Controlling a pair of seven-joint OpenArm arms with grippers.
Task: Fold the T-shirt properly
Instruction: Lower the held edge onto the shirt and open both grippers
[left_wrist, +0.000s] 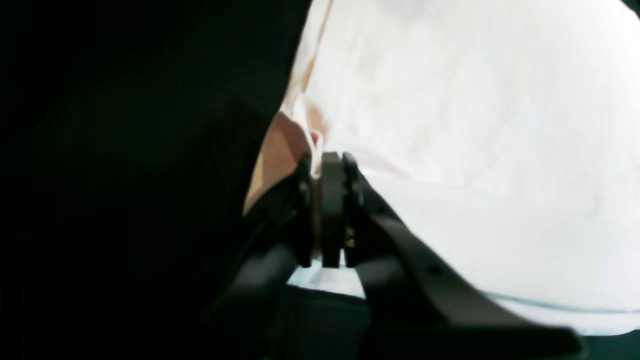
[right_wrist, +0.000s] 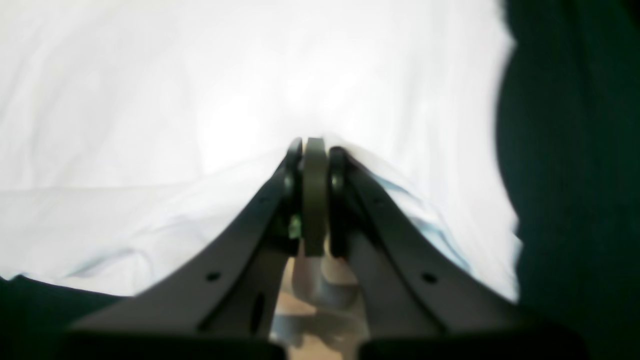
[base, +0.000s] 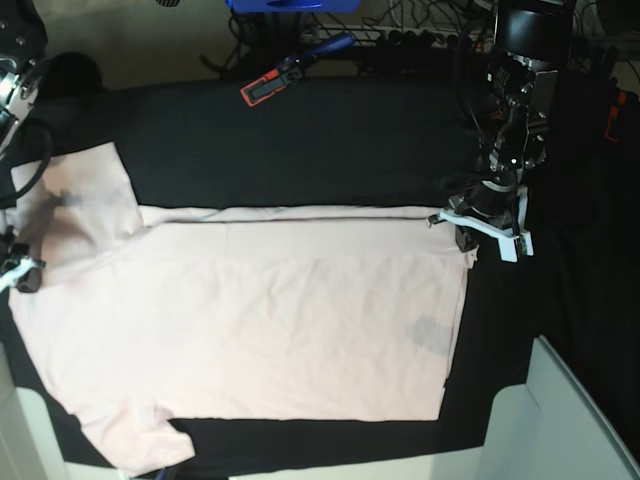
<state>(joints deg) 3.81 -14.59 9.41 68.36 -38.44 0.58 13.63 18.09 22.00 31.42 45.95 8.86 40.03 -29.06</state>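
Note:
The pale pink T-shirt (base: 280, 310) lies spread plain side up on the black table cloth (base: 300, 140), with a folded edge along its far side and one sleeve (base: 85, 190) at the far left. My left gripper (base: 470, 240) is down at the shirt's far right corner. In its wrist view the left gripper (left_wrist: 325, 162) is shut on a pinch of the T-shirt (left_wrist: 475, 125). My right gripper (base: 20, 272) sits at the shirt's left edge. Seen from its own wrist, the right gripper (right_wrist: 315, 145) is shut, with the T-shirt (right_wrist: 200, 100) gathered around its tips.
An orange and black clamp with a blue handle (base: 290, 70) lies at the back of the cloth. Cables and a blue object (base: 285, 5) sit behind it. A white bin (base: 570, 410) stands at the front right.

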